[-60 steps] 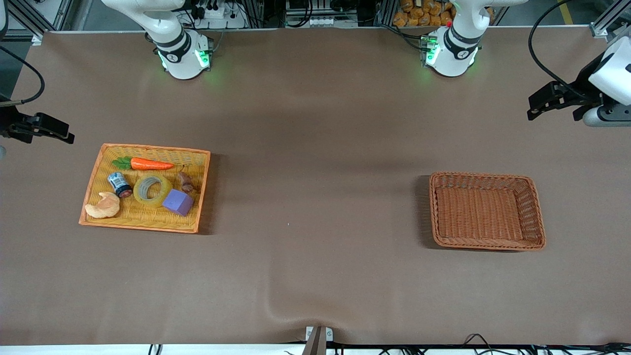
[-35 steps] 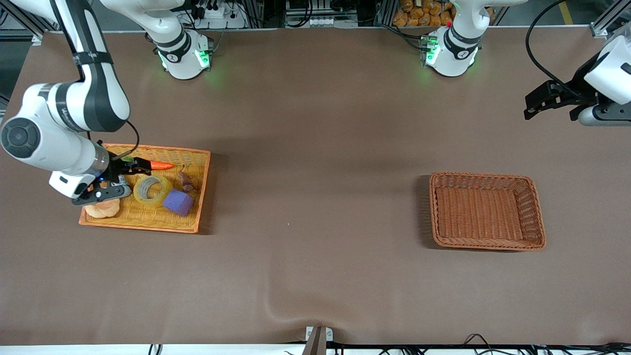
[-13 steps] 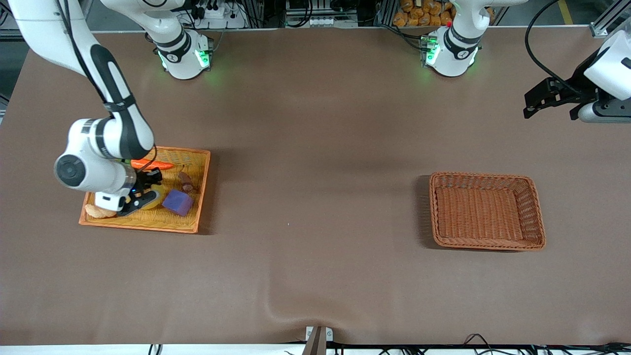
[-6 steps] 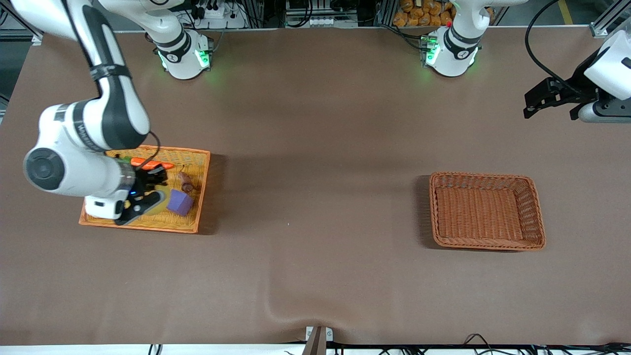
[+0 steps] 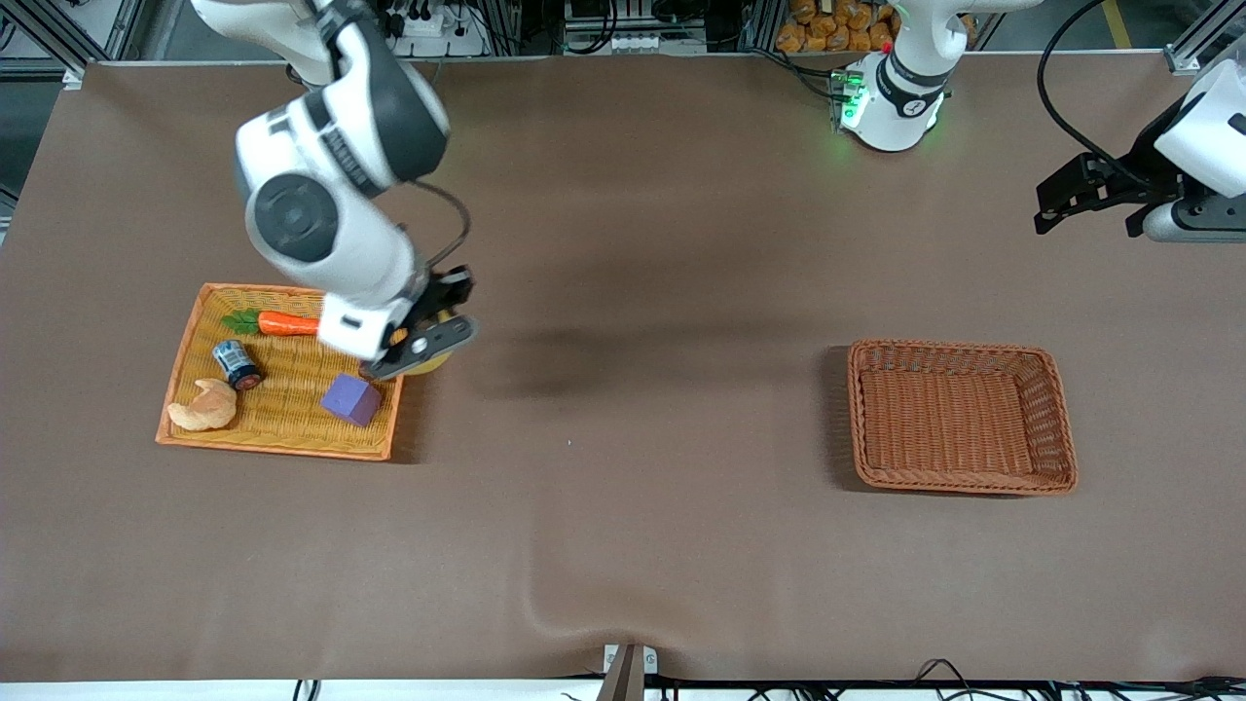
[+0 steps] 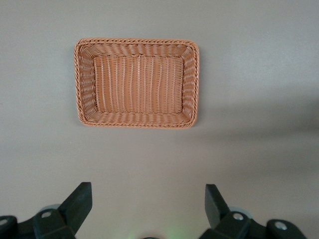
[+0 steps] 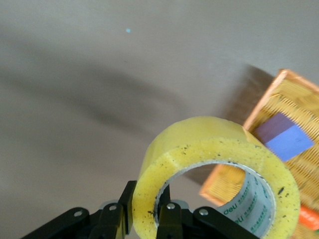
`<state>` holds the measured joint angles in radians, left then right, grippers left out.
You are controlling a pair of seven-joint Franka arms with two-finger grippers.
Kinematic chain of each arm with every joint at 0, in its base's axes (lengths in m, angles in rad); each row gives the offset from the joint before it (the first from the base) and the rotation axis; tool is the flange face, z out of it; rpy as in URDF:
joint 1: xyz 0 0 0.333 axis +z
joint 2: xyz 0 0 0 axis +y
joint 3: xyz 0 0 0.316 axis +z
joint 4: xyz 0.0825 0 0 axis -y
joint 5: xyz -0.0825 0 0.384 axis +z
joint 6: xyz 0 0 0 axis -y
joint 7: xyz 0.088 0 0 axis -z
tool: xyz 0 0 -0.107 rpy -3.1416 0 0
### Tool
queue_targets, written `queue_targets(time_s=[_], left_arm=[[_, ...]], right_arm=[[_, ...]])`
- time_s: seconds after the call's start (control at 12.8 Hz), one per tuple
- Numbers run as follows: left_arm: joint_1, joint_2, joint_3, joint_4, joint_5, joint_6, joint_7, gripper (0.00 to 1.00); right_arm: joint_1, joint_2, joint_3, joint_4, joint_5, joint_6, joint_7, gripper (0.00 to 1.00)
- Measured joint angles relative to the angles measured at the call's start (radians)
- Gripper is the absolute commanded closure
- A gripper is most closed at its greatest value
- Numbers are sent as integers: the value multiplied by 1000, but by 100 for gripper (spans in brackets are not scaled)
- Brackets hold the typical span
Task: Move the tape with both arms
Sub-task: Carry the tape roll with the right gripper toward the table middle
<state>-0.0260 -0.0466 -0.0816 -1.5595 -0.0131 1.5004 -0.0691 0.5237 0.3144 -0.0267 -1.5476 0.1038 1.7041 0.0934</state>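
Observation:
My right gripper is shut on the yellow tape roll and holds it in the air over the edge of the orange tray that faces the table's middle. In the right wrist view the tape fills the middle, one finger outside the ring and one inside its grey-white core. My left gripper is open and empty, up in the air at the left arm's end of the table; in the left wrist view its fingers stand wide apart.
The orange tray holds a carrot, a blue-and-white can, a croissant and a purple cube. A brown wicker basket stands empty toward the left arm's end, also in the left wrist view.
My right gripper closed on the tape in the tray, lifted it and carried it toward the table's middle. The left arm has not moved.

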Motion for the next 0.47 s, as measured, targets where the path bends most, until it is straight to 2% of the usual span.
queue_targets(time_s=[0.16,0.47], left_arm=[[0,0,0,0,0,0,0,0],[0,0,0,0,0,0,0,0]], right_arm=[[93,78,2,40,0,70,164,100],[250,385,3,176,3,350,461,100]])
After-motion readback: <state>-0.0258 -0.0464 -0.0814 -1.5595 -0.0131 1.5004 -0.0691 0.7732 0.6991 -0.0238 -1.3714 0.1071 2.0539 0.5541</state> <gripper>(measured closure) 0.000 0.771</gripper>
